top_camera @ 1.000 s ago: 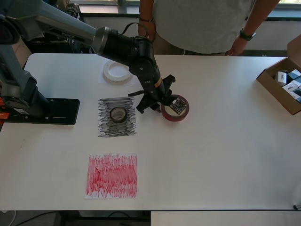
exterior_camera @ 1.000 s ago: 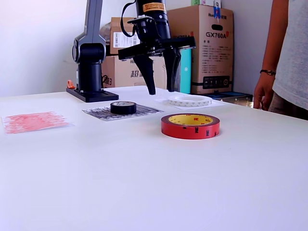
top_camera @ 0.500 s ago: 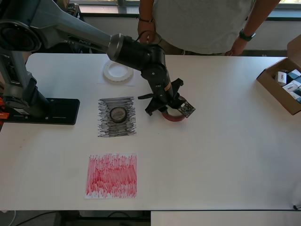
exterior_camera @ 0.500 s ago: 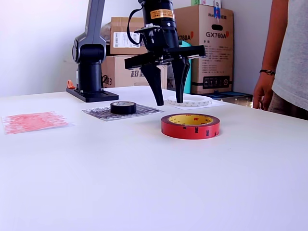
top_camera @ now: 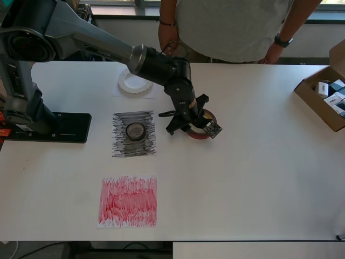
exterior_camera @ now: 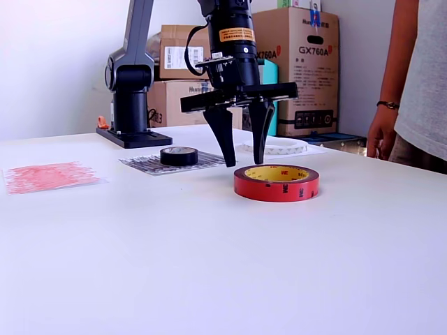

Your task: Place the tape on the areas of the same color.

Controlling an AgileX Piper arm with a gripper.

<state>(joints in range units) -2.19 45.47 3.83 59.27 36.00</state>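
The dark-red tape roll [exterior_camera: 276,182] with a yellowish core lies flat on the bare white table; the wrist covers most of this roll [top_camera: 201,134] in the overhead view. My gripper [exterior_camera: 244,160] hangs open just above its far-left rim, fingertips [exterior_camera: 230,160] near the roll's top, holding nothing. In the overhead view the gripper [top_camera: 186,125] overlaps the roll's left side. The small black roll [top_camera: 136,130] sits on the black sheet [top_camera: 121,145]. The white ring [top_camera: 135,82] rests on the white sheet [top_camera: 116,93]. The red sheet [top_camera: 128,200] holds nothing.
A brown carton [top_camera: 310,102] with small boxes stands at the overhead view's right edge. A person [top_camera: 232,27] stands along the far side, hand [exterior_camera: 380,132] near the table. The arm's base [top_camera: 51,127] is at the left. Cartons [exterior_camera: 300,70] are stacked behind.
The open gripper has moved toward the exterior view's right and dropped lower, coming down to the dark-red roll's far-left rim. The rolls and sheets have not moved.
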